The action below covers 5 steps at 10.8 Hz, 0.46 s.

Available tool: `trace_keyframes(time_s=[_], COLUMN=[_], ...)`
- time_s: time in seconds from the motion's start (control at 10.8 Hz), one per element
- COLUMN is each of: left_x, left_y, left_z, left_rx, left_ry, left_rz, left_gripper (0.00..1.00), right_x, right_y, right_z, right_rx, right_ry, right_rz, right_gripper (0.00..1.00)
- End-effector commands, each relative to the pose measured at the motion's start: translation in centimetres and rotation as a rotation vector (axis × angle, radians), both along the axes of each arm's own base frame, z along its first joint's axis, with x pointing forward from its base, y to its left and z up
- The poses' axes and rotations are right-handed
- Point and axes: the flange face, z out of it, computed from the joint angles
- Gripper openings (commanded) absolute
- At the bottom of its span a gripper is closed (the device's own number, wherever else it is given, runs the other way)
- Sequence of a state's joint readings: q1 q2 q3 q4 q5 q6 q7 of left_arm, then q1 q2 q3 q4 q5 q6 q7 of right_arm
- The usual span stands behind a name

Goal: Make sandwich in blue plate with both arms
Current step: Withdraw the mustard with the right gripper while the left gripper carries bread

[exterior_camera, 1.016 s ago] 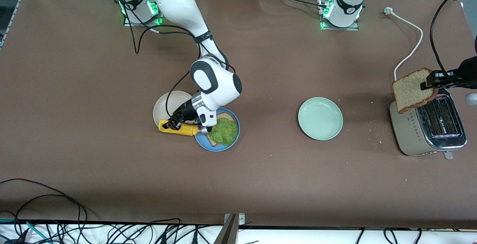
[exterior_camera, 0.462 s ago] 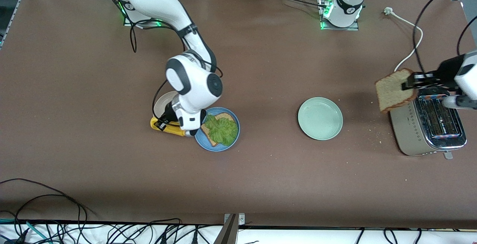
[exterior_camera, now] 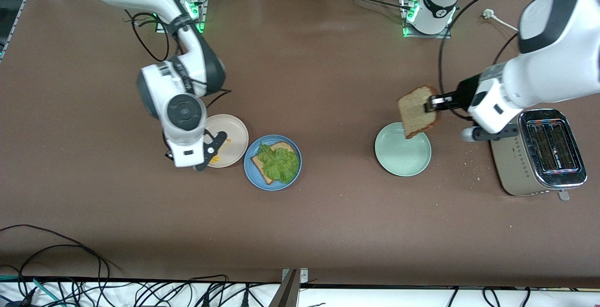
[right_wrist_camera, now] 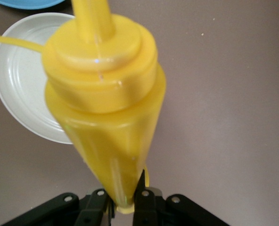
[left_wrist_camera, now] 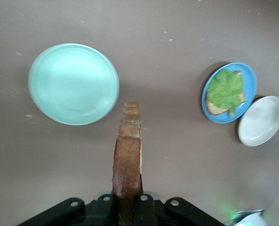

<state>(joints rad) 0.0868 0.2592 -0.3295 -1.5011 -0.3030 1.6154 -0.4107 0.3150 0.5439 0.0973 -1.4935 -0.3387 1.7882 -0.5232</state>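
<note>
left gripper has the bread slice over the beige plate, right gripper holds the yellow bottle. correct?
Not quite. The left gripper holds the bread slice over the mint-green plate, not the beige plate; the front view shows it. The right gripper does hold the yellow bottle, over the beige plate's edge.

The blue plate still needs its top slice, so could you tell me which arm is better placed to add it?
The left arm. Its gripper already holds a bread slice above the mint plate, on the way to the blue plate. The right gripper is busy with a yellow bottle by the beige plate.
</note>
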Motion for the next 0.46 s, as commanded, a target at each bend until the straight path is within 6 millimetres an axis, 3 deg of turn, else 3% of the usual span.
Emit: trace_keyframes(time_s=[0.0, 0.18, 0.37], left_x=[0.9, 1.3, 1.6], left_y=[-9.8, -15.4, -20.2], left_z=[-3.5, -6.2, -9.2], left_rx=[-0.089, -0.164, -0.265], left_ry=[0.032, 0.025, -0.007], left_rz=[0.186, 0.292, 0.361], left_gripper=[0.0, 0.0, 0.0], right_x=[1.5, 2.9, 3.8], right_y=[-6.7, -10.9, -15.2], right_z=[0.8, 0.2, -2.2], right_rx=[0.233, 0.398, 0.617], right_ry=[0.083, 0.121, 0.164], right_rz=[0.0, 0.051, 0.052], right_gripper=[0.0, 0.0, 0.0])
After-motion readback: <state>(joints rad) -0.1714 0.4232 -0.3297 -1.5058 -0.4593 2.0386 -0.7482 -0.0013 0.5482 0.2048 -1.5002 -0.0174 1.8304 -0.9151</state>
